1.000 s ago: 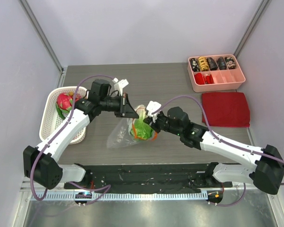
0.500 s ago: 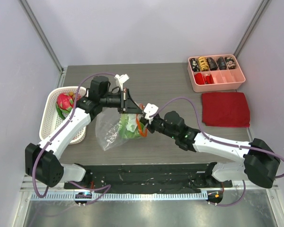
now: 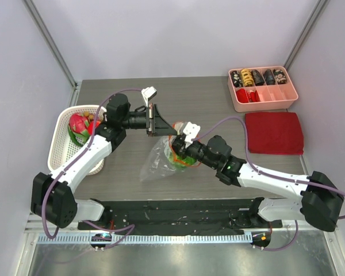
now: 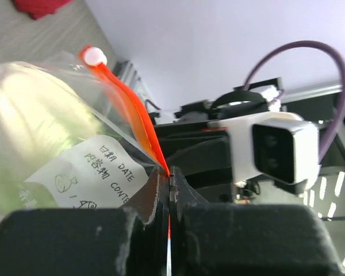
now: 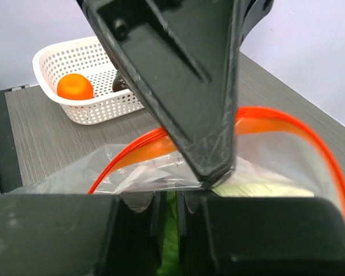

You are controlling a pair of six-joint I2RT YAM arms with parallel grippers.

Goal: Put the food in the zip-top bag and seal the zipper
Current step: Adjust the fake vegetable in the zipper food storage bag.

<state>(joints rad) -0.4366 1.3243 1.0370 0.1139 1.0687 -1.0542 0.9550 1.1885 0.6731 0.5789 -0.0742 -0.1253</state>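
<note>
Top view: zip-top bag (image 3: 158,164) mid-table with lettuce (image 3: 173,155) inside, mouth held up between both arms. Left gripper (image 3: 161,125) sits at the bag's 12 o'clock, right gripper (image 3: 181,150) at its 2 o'clock. White basket (image 3: 60,152) at 9 o'clock holds dragon fruit (image 3: 77,122). Pink tray (image 3: 264,99) at 2 o'clock, red cloth (image 3: 274,133) at 3 o'clock. Left wrist: jaws pressed together, pinching the orange-red zipper (image 4: 132,112), which runs off toward 11 o'clock; the bag's white label is at 8 o'clock. Right wrist: jaws nearly closed, clamped on the bag's clear mouth film, green lettuce showing in the slit. Zipper loops open at 2 o'clock, orange fruit (image 5: 75,86) in the basket at 10 o'clock.
</note>
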